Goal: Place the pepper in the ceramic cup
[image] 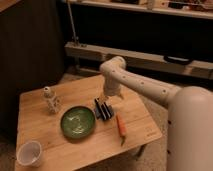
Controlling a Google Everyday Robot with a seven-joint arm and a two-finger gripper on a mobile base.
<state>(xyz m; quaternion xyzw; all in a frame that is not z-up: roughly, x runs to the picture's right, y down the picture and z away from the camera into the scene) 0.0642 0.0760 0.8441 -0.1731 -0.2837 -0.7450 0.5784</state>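
Pepper, a small slender orange tapered vegetable with a green stem end (pixel 120 127), lies flat near the front right edge of the light wooden slatted counter (pixel 142 117), its stem pointing toward that edge. It looks light, stiff and smooth, and probably prone to rolling. The safest hold is likely across the thicker orange middle, squeezing the short way, not at the thin tip or the stem.

The counter is small, so a nudge outward could send the pepper over the near edge. The white robot arm (pixel 145 87) reaches in from the right, over the counter's back half. A round dark green plate (pixel 78 121) sits mid-counter, directly between the pepper and its goal. The small round white ceramic cup (pixel 30 153) stands upright at the front left corner, well apart from the pepper and close to two edges. Any carry probably has to pass above the plate. A black striped block (pixel 102 110) lies between the plate and the pepper. A whitish patterned figurine-like bottle (pixel 50 100) stands at the back left. The gripper (pixel 106 101) hangs just over the block, short of the pepper. It is spread open.
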